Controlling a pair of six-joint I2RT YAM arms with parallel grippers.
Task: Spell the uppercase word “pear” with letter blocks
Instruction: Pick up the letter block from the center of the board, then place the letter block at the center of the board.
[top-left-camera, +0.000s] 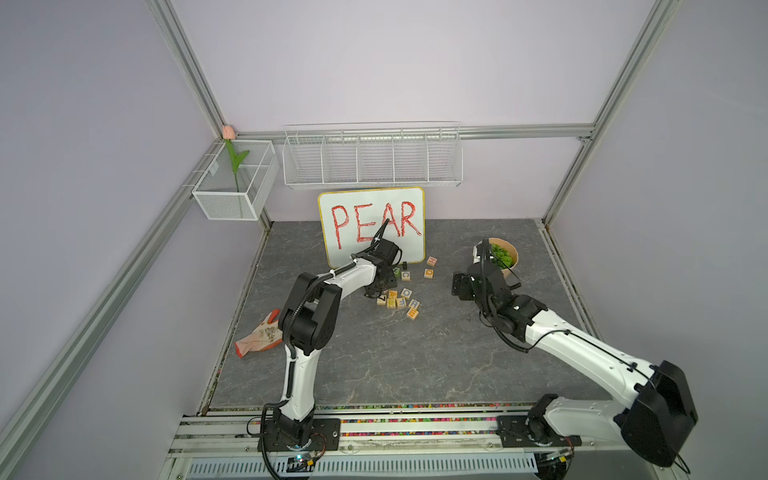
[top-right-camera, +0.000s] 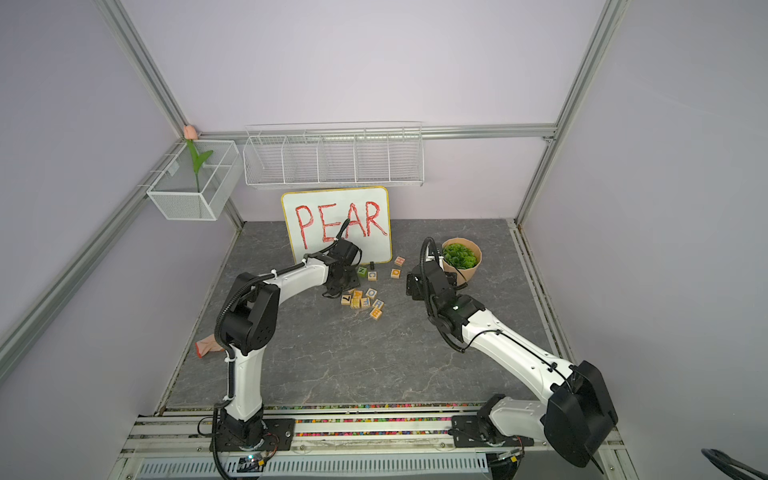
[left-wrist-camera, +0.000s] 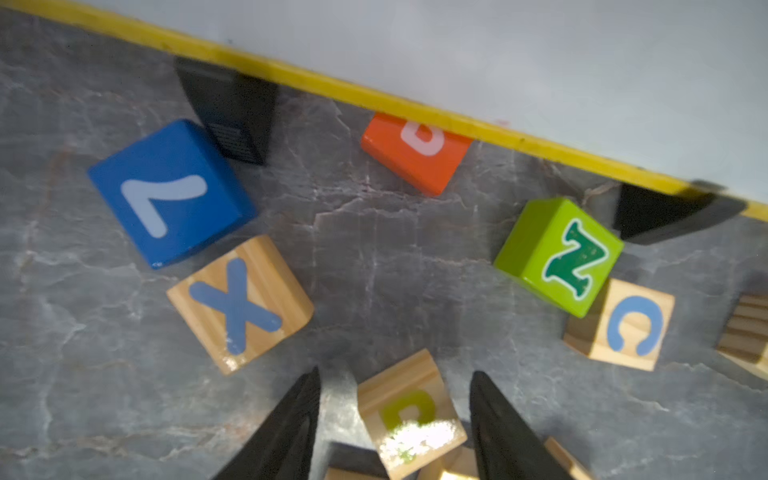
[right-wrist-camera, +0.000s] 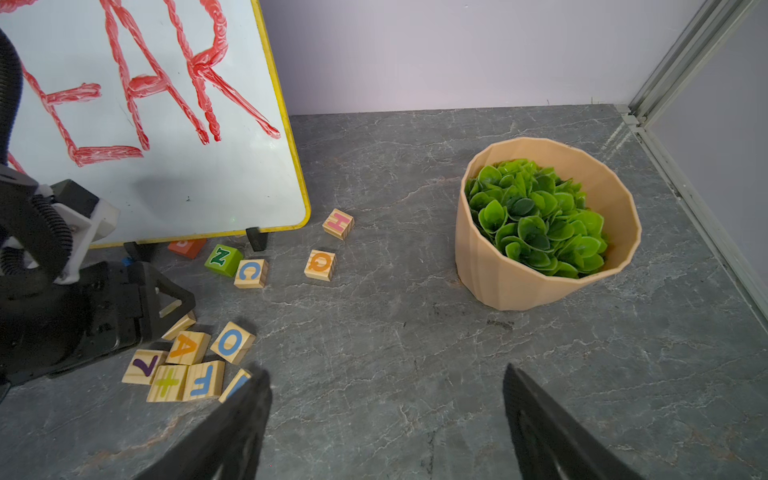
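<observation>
Left wrist view, entry one: straddling the P block (left-wrist-camera: 409, 415) with the left claw (left-wrist-camera: 397, 372), fingers (left-wrist-camera: 291, 424) half spread to either side and a strip of table (left-wrist-camera: 374, 270) showing beside one, so apparently not yet gripping. Lining up, by the look of it, on the first letter of the word. Sitting just in front of the whiteboard (left-wrist-camera: 540, 62), with the unwanted X cube (left-wrist-camera: 239, 303), blue 7 cube (left-wrist-camera: 170, 191), green N cube (left-wrist-camera: 561, 257) and C cube (left-wrist-camera: 627, 326) scattered around.

Entry two: holding the right claw (right-wrist-camera: 385, 370) wide and empty over bare table near the plant pot (right-wrist-camera: 540, 266), probably standing clear of the crowded pile.

Entry three: finding the A block (right-wrist-camera: 187, 347) face up in the cluster, just beside the O cube (right-wrist-camera: 232, 343) and near the left claw. Placing the E block (top-left-camera: 412, 313), tentatively, at the cluster's near edge: orange letter, hard to read at that size.

Entry four: failing to locate the R block anywhere. Suspecting a blue-lettered cube (right-wrist-camera: 237, 382), but seeing it cut off by a right-claw finger. Losing the lower P to glare, and most of an orange cube's (left-wrist-camera: 415, 166) white letter under the whiteboard's edge
</observation>
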